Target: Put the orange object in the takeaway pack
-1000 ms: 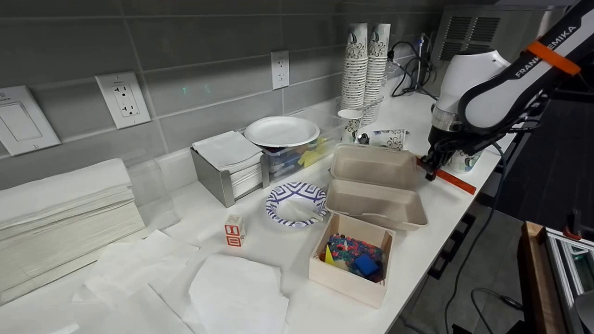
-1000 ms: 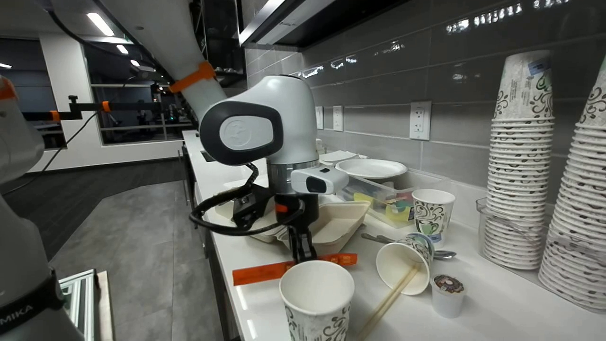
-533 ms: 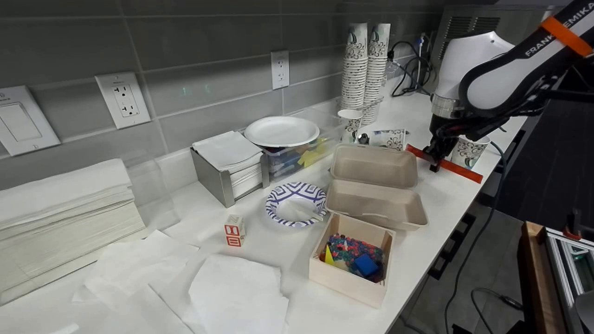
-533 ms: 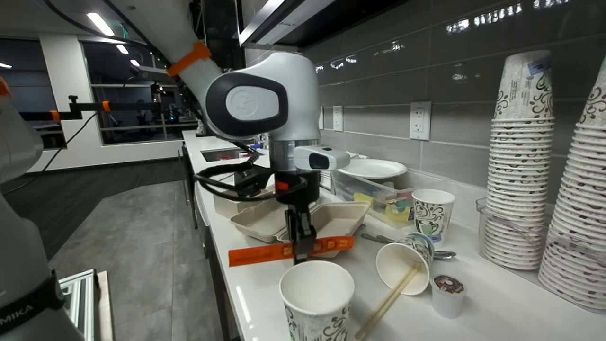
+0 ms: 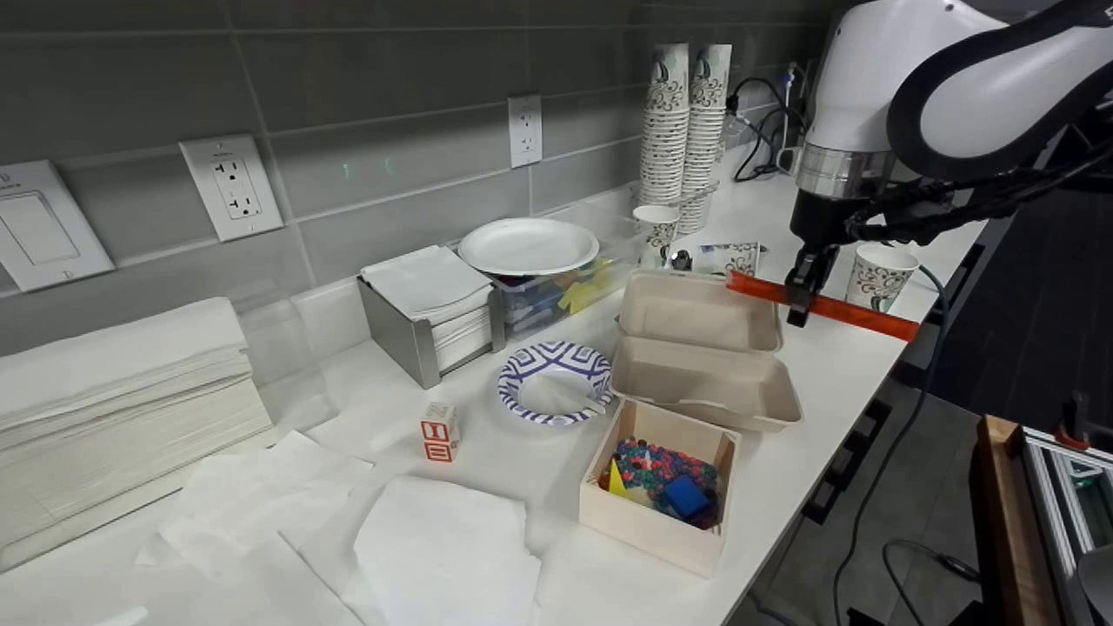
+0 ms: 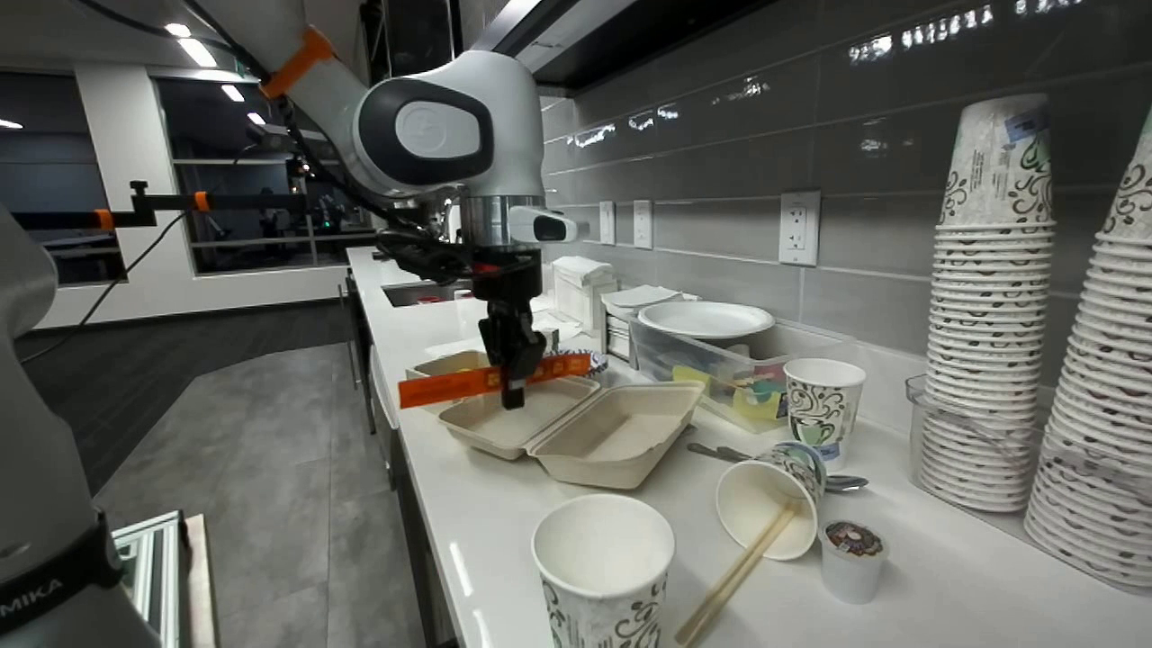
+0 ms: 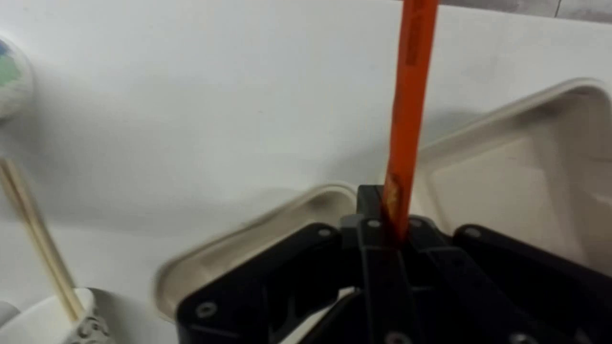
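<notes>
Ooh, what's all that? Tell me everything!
Orange strip: one, orange, in gripper
Takeaway pack: one, beige, open on counter
Wooden box: one, pale, beside pack, holding colourful pieces
Bowl: one, blue and white, near pack
Letter blocks: seemingly two, red and white, near bowl
Loose paper cups: three, white, on counter
Cup stacks: two, white, by wall
Chopsticks: two, tan, partly in lying cup
Coffee pod: one, white, near chopsticks
Cutlery: number unclear, silver, beside lying cup
Plastic bin: one, clear, by wall
Plates: number unclear, white, on bin
Napkins: many, white, in metal holder
Paper towels: many, white, by wall
Loose sheets: several, white, on counter
Outlets: two, white, on wall
Arm: one, mostly white, over counter
Gripper: one, black, shut on strip
</notes>
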You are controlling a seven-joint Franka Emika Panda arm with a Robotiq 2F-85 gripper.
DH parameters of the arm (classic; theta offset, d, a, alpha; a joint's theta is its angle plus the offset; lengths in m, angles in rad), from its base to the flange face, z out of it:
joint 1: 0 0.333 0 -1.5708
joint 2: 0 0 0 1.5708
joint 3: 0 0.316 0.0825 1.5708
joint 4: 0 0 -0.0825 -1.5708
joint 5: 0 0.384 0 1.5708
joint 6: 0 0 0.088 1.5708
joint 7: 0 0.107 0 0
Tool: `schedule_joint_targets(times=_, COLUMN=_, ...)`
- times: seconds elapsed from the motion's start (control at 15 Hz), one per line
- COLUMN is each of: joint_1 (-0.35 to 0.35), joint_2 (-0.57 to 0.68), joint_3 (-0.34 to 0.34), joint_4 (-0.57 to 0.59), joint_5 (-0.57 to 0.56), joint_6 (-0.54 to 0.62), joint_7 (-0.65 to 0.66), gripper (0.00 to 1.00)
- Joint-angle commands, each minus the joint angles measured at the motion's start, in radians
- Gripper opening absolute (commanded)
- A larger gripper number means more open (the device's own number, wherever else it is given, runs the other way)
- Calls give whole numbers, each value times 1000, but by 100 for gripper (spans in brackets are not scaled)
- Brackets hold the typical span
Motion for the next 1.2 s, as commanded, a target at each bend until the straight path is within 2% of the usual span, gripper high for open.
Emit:
schedule_joint_targets(times=0.0, joint_1=86, joint_2=46, joint_3=58, joint_4=56, joint_5=81, joint_6=23, joint_7=-4, gripper=0)
schedule_joint_targets(times=0.13, joint_1=124, joint_2=90, joint_3=93, joint_4=107, joint_5=109, joint_6=36, joint_7=6, gripper=0)
schedule_joint_targets(times=0.2, joint_1=96, joint_2=28, joint_3=78, joint_4=57, joint_5=76, joint_6=13, joint_7=2, gripper=0)
schedule_joint_targets(times=0.73, joint_1=95, joint_2=37, joint_3=80, joint_4=68, joint_5=77, joint_6=14, joint_7=7, gripper=0)
schedule_joint_targets(times=1.13, joint_1=143, joint_2=161, joint_3=101, joint_4=122, joint_5=106, joint_6=115, joint_7=-86, gripper=0)
